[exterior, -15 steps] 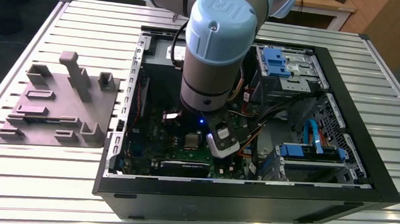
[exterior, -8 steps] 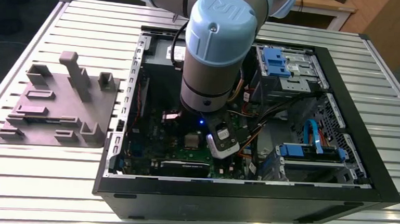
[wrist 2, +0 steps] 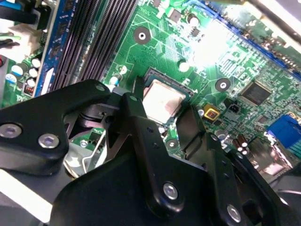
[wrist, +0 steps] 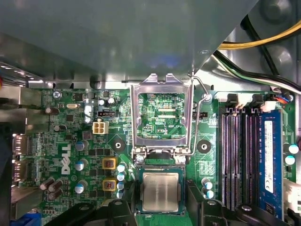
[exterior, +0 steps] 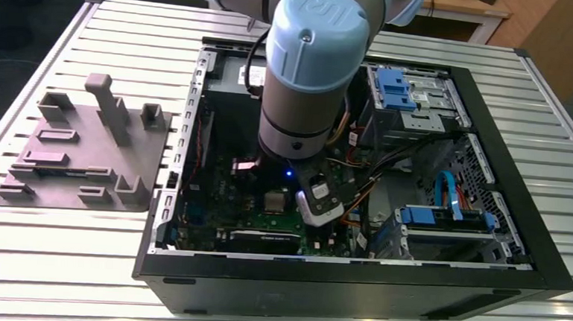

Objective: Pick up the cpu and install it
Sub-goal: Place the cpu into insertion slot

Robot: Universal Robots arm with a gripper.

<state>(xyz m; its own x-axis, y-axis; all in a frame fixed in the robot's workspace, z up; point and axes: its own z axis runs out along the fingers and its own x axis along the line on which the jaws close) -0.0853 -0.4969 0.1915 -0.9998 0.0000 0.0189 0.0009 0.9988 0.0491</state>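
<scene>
1. We see the cpu (wrist: pixel 161 190) lying flat in the socket of the green motherboard (wrist: pixel 70 136), silvery top up, its pale rim square with the socket's dark border.
2. The gripper (wrist: pixel 161 188) straddles the chip. Its two black fingers (wrist: pixel 200 205) are spread, one on each of two opposite sides of the socket.
3. In the first wrist view we make out a thin strip of dark socket between each finger and the chip's edge, so the fingers pinch nothing. In the second wrist view the same fingers (wrist 2: pixel 141 127) frame the cpu (wrist 2: pixel 162 101) closely.
4. Just beyond the socket, the metal load frame (wrist: pixel 162 82) stands swung up and open, with bare board showing through its window. Its wire lever (wrist: pixel 195 117) is raised alongside it.
5. Beside the socket run the dark memory slots (wrist: pixel 237 155), and a blue memory stick (wrist: pixel 270 160) sits in the slot farthest from the chip.
6. In the exterior view the grey and pale blue arm (exterior: pixel 312 72) reaches straight down into the open black computer case (exterior: pixel 359 284), where the cpu (exterior: pixel 276 201) shows as a small grey square on the board under the wrist.
7. The case lies on its side on a slatted metal table (exterior: pixel 61 266).
8. At the exterior view's left, right beside the case, a grey fixture block (exterior: pixel 78 155) with upright posts rests on the table.
</scene>
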